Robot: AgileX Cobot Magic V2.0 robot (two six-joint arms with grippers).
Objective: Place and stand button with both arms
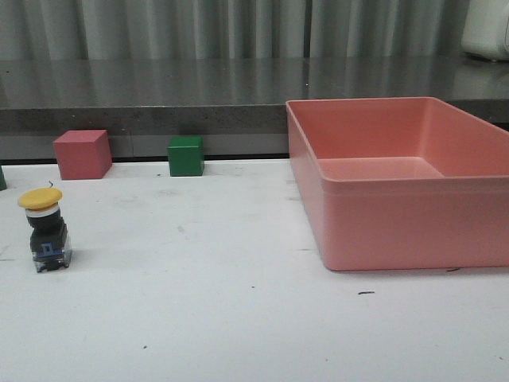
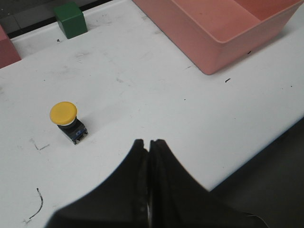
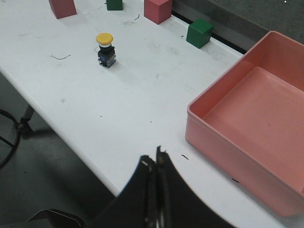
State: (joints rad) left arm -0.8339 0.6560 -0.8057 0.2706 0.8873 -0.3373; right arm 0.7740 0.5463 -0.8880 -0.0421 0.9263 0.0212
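Note:
The button (image 1: 44, 229) stands upright on the white table at the left, yellow cap on top, black body and blue base below. It also shows in the left wrist view (image 2: 68, 121) and the right wrist view (image 3: 105, 49). My left gripper (image 2: 148, 142) is shut and empty, held above the table, well apart from the button. My right gripper (image 3: 154, 154) is shut and empty near the table's front edge, far from the button. Neither arm shows in the front view.
A large pink bin (image 1: 398, 183) stands at the right, open and empty. A pink cube (image 1: 82, 153) and a green cube (image 1: 185, 155) sit along the back edge. The right wrist view shows another pink cube (image 3: 62, 7) and another green cube (image 3: 114, 4).

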